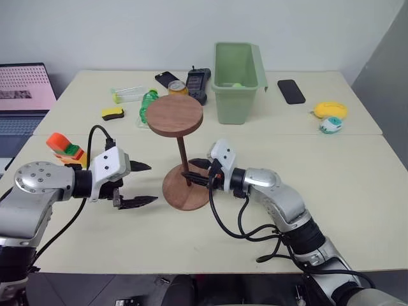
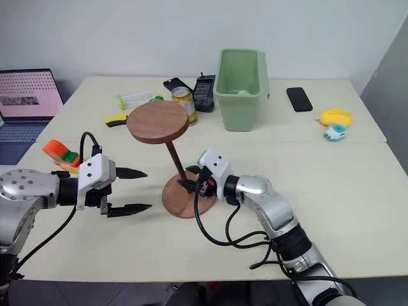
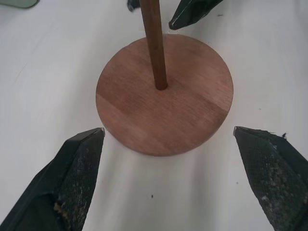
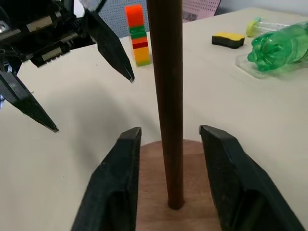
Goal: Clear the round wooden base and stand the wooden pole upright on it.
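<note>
The round wooden base [image 1: 185, 193] lies flat on the near table, between my two grippers. The wooden pole [image 1: 183, 156] stands upright in the base's centre hole [image 3: 161, 87], with its reddish-brown disc [image 1: 175, 115] on top. My right gripper [image 1: 191, 177] reaches in from the right at the pole's middle. Its fingers [image 4: 120, 163] are open, one on each side of the pole [image 4: 168, 96], with a gap on both sides. My left gripper [image 1: 153, 183] hovers open just left of the base, with nothing between its fingers [image 3: 79, 163].
On the far table stand a green bin [image 1: 237, 83], a can [image 1: 178, 89], a green bottle [image 1: 148, 105], a yellow sponge [image 1: 113, 113], a handset [image 1: 197, 83], two phones [image 1: 291, 91] and a yellow toy [image 1: 330, 110]. An orange-green block [image 1: 64, 146] is behind my left arm. A laptop [image 1: 22, 95] is at the far left.
</note>
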Robot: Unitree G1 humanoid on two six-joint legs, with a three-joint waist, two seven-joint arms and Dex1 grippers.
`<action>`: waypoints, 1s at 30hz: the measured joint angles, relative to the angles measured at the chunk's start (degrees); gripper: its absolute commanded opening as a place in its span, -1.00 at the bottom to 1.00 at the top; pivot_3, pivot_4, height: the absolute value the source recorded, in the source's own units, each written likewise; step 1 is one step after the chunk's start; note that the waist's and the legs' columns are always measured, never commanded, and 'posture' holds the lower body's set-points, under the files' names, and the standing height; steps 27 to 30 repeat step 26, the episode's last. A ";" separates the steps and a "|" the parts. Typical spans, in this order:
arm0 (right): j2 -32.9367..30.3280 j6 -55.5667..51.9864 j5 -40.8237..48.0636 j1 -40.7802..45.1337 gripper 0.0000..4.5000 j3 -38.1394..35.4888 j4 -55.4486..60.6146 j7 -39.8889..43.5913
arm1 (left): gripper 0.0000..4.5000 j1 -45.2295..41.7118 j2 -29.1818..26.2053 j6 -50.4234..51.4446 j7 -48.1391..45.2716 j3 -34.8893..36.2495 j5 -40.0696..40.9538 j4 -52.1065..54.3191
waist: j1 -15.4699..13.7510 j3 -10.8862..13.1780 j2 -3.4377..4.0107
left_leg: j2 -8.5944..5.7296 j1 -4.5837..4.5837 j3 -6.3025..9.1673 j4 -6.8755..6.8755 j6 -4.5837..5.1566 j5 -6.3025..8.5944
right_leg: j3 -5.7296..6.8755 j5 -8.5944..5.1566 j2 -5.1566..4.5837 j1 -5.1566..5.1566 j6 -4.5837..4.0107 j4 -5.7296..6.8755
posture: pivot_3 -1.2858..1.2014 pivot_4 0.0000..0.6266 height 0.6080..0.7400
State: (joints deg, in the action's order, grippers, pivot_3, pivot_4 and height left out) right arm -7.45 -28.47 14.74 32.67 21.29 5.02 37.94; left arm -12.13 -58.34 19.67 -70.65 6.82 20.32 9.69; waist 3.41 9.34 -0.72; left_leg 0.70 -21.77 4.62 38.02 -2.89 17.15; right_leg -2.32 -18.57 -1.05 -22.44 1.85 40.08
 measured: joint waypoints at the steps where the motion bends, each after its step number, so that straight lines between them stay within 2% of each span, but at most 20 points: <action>1: -0.26 -0.13 0.02 0.10 0.38 0.01 0.82 0.41 | 1.00 -0.18 0.02 0.11 0.05 0.00 0.08 0.40 | 0.02 0.00 0.00 | 0.01 -0.03 0.01 -0.02 0.00 0.00 | 0.01 0.00 0.00 -0.02 0.00 -0.04 | 0.03 -0.52 1.00; 8: -3.59 -1.95 -0.09 0.10 0.38 0.15 3.77 2.20 | 1.00 -1.01 1.00 2.25 2.12 0.21 1.92 1.35 | -0.08 0.01 0.00 | -0.04 -0.04 0.01 0.00 0.01 0.01 | 0.02 0.00 -0.03 0.03 0.00 -0.07 | 0.03 -0.52 1.00; 12: -8.43 -3.14 0.01 0.05 0.38 -1.31 6.19 3.71 | 1.00 -1.92 1.01 3.88 4.57 0.48 1.89 1.33 | -0.14 0.03 -0.01 | -0.08 -0.04 0.01 0.01 0.02 0.01 | 0.03 0.00 -0.03 0.07 0.00 -0.10 | 0.03 -0.52 1.00; 17: -21.24 -3.12 2.48 -2.19 0.38 -11.01 12.07 8.52 | 1.00 -0.47 -0.67 3.69 5.44 2.37 0.92 0.42 | -0.57 0.09 -0.02 | -0.13 -0.07 0.00 0.01 0.03 0.02 | 0.04 0.00 -0.07 0.10 0.00 -0.18 | 0.03 -0.52 1.00; 26: -39.02 -3.06 14.29 -13.93 0.38 -30.14 20.59 20.23 | 1.00 3.28 -2.32 -0.08 4.92 8.12 -0.39 -4.28 | -0.64 0.18 0.01 | -0.05 -0.01 -0.02 -0.01 0.04 0.02 | 0.02 0.00 -0.06 0.15 0.00 -0.15 | 0.03 -0.52 1.00; 30: -39.02 -3.06 14.29 -13.93 0.38 -30.14 20.59 20.23 | 1.00 3.28 -2.32 -0.08 4.92 8.12 -0.39 -4.28 | -0.64 0.18 0.01 | -0.05 -0.01 -0.02 -0.01 0.04 0.02 | 0.02 0.00 -0.06 0.15 0.00 -0.15 | 0.03 -0.52 1.00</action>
